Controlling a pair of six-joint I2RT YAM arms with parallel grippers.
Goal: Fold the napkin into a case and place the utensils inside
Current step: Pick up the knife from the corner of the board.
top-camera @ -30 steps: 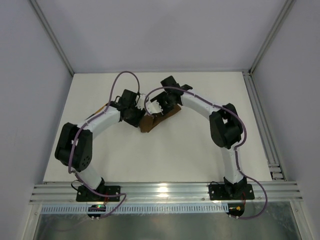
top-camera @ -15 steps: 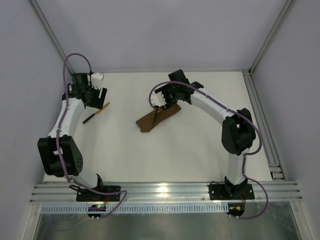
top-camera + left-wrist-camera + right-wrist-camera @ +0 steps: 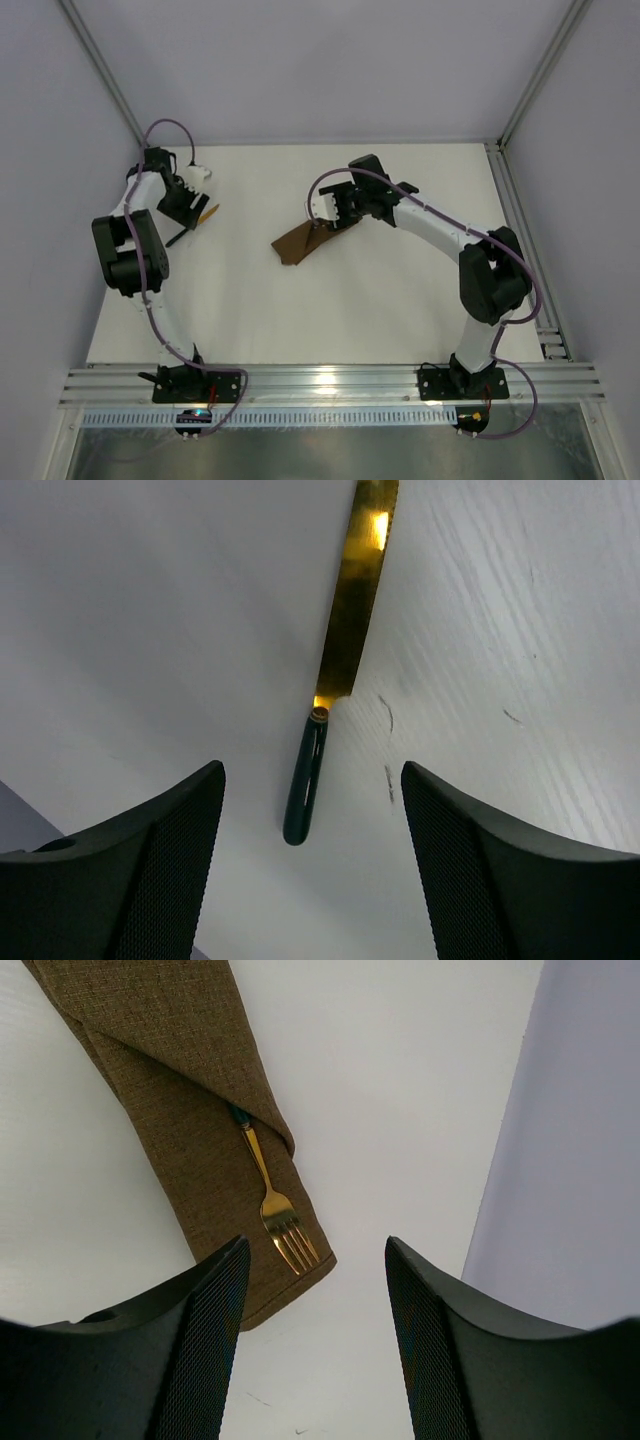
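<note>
Fork (image 3: 282, 1222) in the case (image 3: 180, 1090), knife (image 3: 345, 650) next
Our left gripper (image 3: 312, 770) and right gripper (image 3: 317, 1245) gape; left must clamp the far-left handle.

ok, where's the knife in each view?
Top external: the knife lies at the far left of the table, partly under the left gripper.
Left wrist: centre frame, gold blade up, black handle down between the open jaws.
Right wrist: not in it.
Shared landmark: the left gripper.
</note>
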